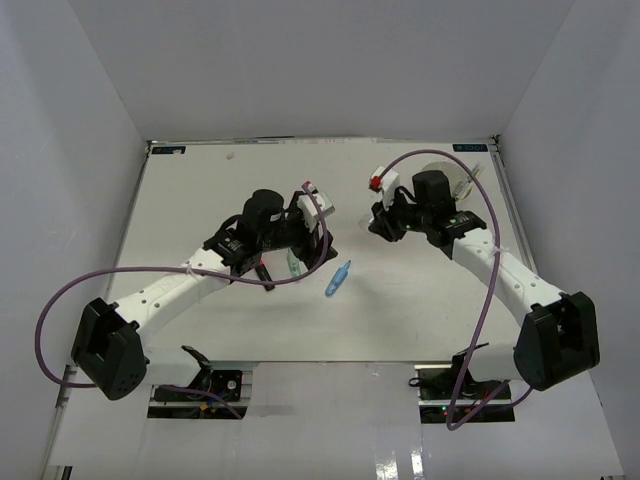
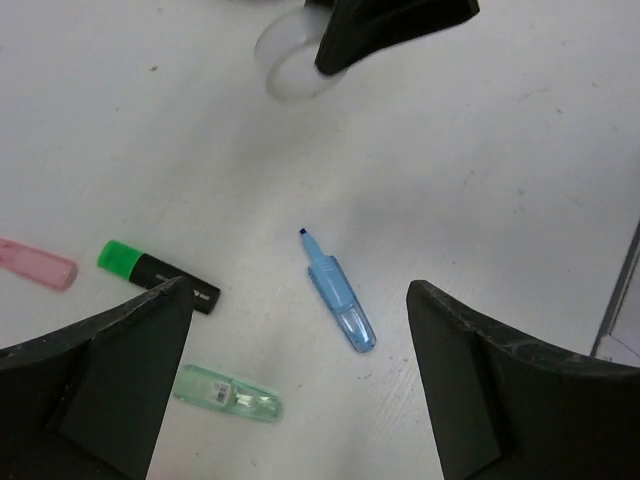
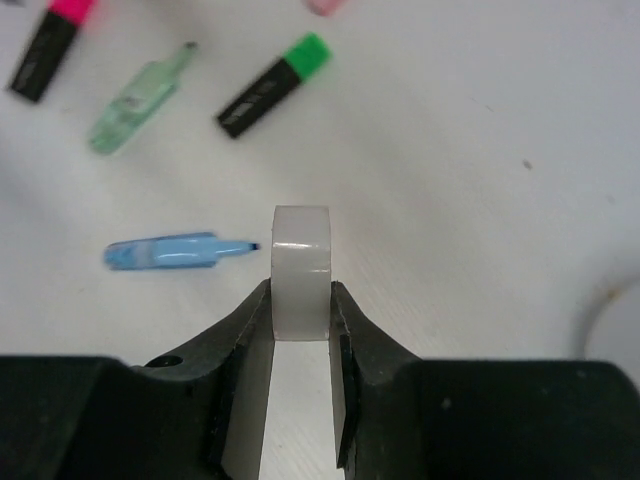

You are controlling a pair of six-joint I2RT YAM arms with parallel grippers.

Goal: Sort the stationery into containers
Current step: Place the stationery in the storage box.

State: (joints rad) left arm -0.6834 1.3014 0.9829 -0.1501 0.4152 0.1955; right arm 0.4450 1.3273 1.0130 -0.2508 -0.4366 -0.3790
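White tape ring (image 3: 301, 255) clamped in right tool (image 3: 300, 298) — left tool (image 2: 297, 300) spread wide.

I see tape ring (image 3: 301, 240) in right gripper (image 3: 300, 292) | first pen (image 3: 178, 251) on surface (image 3: 480, 150) just left of it | second pen (image 3: 138, 98), near highlighter (image 3: 272, 85), far highlighter (image 3: 52, 40) further left | tub (image 1: 465, 175) far right, behind right arm (image 1: 500, 265)

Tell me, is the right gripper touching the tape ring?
Touching. The right wrist view shows the tape ring pinched edge-on between both jaws of the right gripper, with no gap on either side.
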